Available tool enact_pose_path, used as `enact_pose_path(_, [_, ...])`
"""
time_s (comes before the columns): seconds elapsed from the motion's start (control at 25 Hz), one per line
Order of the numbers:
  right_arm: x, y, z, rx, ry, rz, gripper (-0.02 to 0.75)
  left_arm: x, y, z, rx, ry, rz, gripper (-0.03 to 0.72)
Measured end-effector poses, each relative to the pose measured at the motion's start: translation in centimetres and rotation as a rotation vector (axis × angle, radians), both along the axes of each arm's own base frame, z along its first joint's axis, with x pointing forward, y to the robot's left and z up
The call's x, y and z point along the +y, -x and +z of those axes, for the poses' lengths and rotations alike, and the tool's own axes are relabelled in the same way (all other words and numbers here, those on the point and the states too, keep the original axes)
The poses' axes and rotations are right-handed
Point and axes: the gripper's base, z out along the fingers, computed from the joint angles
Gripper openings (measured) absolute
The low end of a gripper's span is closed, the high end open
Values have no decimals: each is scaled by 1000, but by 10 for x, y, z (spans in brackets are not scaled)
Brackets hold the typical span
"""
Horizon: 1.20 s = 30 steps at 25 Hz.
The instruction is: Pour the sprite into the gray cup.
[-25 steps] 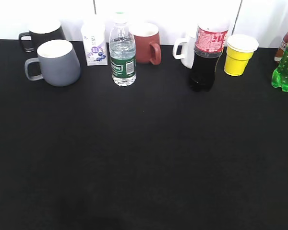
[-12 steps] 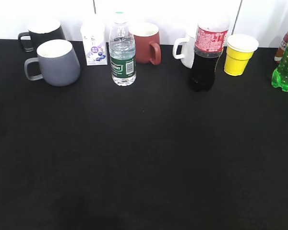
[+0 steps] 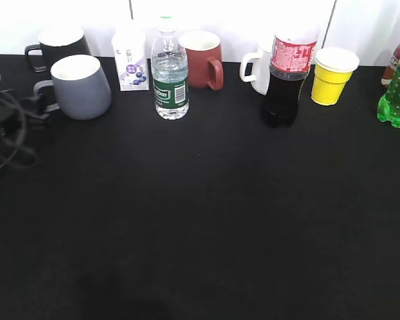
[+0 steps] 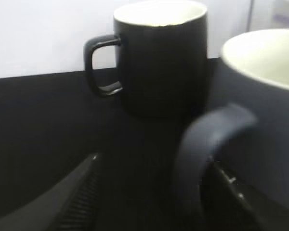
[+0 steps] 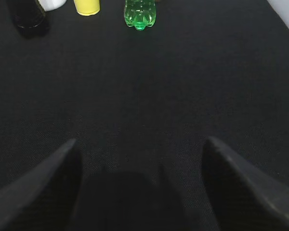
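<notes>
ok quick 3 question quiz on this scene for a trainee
1. True or false: the sprite stands at the table's far right.
2. Which gripper is at the gray cup: A left, B right?
3. Fill in: the right gripper is ____, nothing between its fingers.

Key: 1 true. 2 A, the left gripper is at the cup's handle. 3 open.

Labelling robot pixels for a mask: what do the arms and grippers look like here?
All black. The left gripper end shows in the exterior view as dark blocky hardware trailing looped black cables. Its fingers are matte, one with a ribbed inner pad. The right gripper has two plain matte black tapered fingers. No markings visible.
</notes>
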Motion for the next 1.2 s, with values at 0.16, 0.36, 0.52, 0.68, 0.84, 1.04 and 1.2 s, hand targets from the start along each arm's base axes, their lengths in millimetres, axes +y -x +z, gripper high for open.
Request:
enact_pose_path(0.16, [0, 0, 0, 0, 0, 0, 592, -1, -30, -4, -32, -1, -2, 254])
enact_pose_path(0.36, [0, 0, 0, 0, 0, 0, 592, -6, -52, -10, -61, 20, -40, 72])
enact_pose_path(0.52, [0, 0, 0, 0, 0, 0, 592, -7, -40, -2, -68, 8, -69, 70])
enact_pose_path(0.68, [-1, 0, 8, -62, 13, -7, 592, -6, 15, 40, -108, 11, -75, 69])
enact_pose_path(0.84, [-5, -48, 9, -264, 65, -12, 592, -18, 71, 53, -92, 14, -128, 69])
enact_pose_path(1.04, [-7, -143, -30, -356, 18, 0, 630, -51, 90, 45, -67, 3, -288, 69])
enact_pose_path(1.2, [-16, -215, -78, -311, -23, -76, 672, -59, 92, 46, -76, 6, -321, 69])
